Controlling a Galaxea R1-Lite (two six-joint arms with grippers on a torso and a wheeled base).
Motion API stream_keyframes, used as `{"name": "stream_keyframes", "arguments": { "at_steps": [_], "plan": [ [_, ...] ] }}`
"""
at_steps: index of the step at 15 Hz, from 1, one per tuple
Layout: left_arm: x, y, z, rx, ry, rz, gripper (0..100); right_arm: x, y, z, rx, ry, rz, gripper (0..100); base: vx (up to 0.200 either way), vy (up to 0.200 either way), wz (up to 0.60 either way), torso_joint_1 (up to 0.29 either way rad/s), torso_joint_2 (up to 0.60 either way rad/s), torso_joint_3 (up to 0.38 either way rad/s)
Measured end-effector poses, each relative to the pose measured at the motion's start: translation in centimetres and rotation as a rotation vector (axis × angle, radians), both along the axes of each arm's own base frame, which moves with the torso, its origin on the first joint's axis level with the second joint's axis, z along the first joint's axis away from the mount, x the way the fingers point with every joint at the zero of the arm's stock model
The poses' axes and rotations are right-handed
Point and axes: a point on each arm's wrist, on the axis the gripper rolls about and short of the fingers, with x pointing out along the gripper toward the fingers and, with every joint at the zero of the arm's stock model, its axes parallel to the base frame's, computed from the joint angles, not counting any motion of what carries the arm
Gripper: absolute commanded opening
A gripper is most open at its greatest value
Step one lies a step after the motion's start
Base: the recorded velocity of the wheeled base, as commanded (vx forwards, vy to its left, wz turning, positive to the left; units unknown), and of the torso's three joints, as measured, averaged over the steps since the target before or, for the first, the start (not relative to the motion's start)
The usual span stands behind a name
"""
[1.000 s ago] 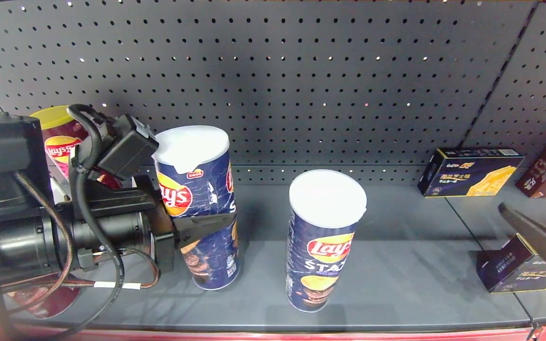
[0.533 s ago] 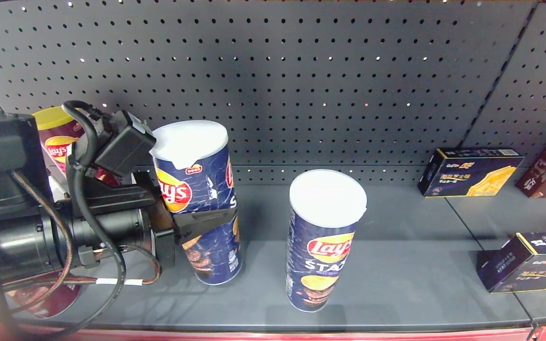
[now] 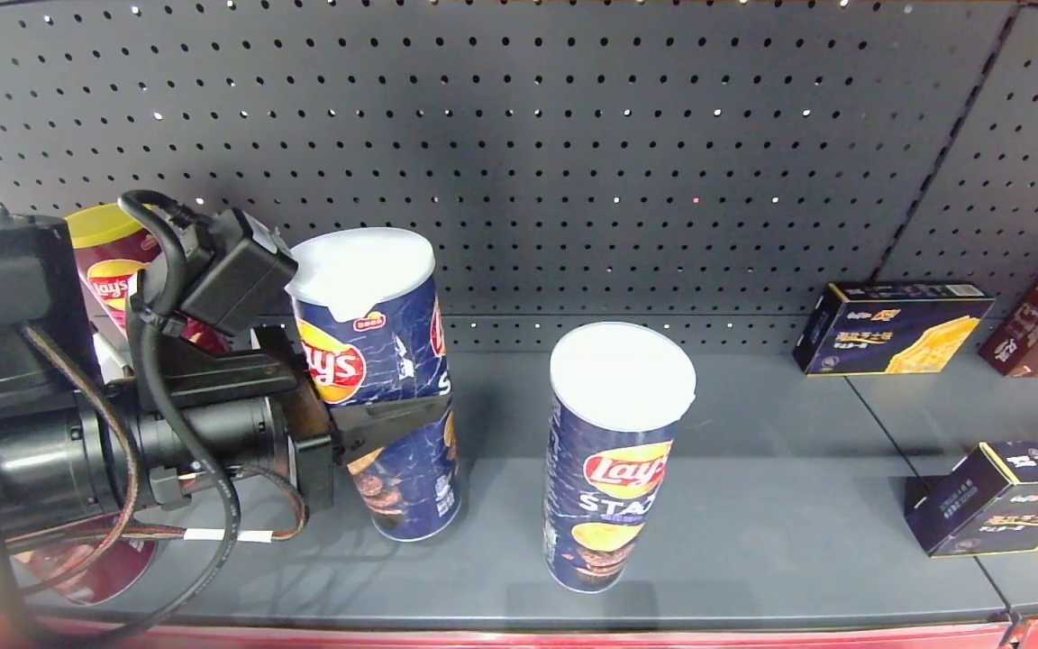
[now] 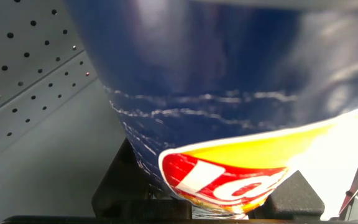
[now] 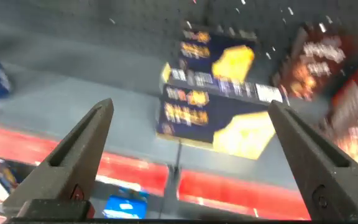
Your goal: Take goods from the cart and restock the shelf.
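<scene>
Head view has the left gripper (image 3: 386,416) clamped sideways on the middle of a blue chip can (image 3: 373,333), whose white lid rises above the fingers and whose base is low at the grey shelf (image 3: 753,505); whether it rests there I cannot tell. The can leans slightly. To the gripper's right, apart from it, a second blue chip can (image 3: 614,451) stands upright nearer the shelf's front edge. Behind the gripper's wrist a maroon can with a yellow lid (image 3: 104,257) stands against the pegboard (image 3: 573,162). In the left wrist view the held can (image 4: 229,93) sits tight against the camera. In the right wrist view the right gripper (image 5: 190,104) has its fingers spread wide and bare, with dark blue boxes (image 5: 216,124) ahead of it on the shelf and a maroon box (image 5: 309,68) beyond them.
</scene>
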Motion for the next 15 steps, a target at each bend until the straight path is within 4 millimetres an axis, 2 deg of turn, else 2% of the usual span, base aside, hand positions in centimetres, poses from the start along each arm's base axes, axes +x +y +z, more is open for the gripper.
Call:
{"name": "stream_keyframes", "arguments": {
  "at_steps": [2,4,6,9,10,12,15],
  "plan": [
    [0.0,0.0,0.0,0.001,0.0,-0.002,0,0.0,0.0,-2.8,0.014,-0.001,-0.055,100,0.0,0.0,0.0,0.0,0.0,0.0],
    [0.0,0.0,0.0,0.001,0.001,-0.002,0,0.2,0.0,-4.5,0.043,-0.03,-0.094,100,0.0,0.0,0.0,0.0,0.0,0.0],
    [0.0,-0.1,-0.1,0.001,0.001,-0.002,0,0.5,0.0,-6.3,0.09,0.046,-0.082,100,0.0,0.0,0.0,0.0,0.0,0.0],
    [0.0,-0.1,-0.1,0.003,0.002,-0.004,0,0.5,0.3,-7.2,0.084,0.097,0.034,100,0.0,0.0,0.0,0.0,0.0,0.0],
    [0.0,-0.2,0.0,-0.004,-0.011,-0.006,0,0.5,0.3,-7.3,0.09,0.104,0.017,100,0.0,0.0,0.0,0.0,0.0,0.0],
    [-0.1,-0.3,0.1,-0.01,-0.018,-0.012,0,0.5,-0.1,-7.8,0.172,0.143,-0.123,100,0.0,0.0,0.0,0.0,0.0,0.0],
    [-0.1,-0.3,0.3,-0.014,-0.024,-0.015,0,0.5,0.0,-7.9,0.154,0.152,-0.11,100,0.0,0.0,0.0,0.0,0.0,0.0]
  ]
}}
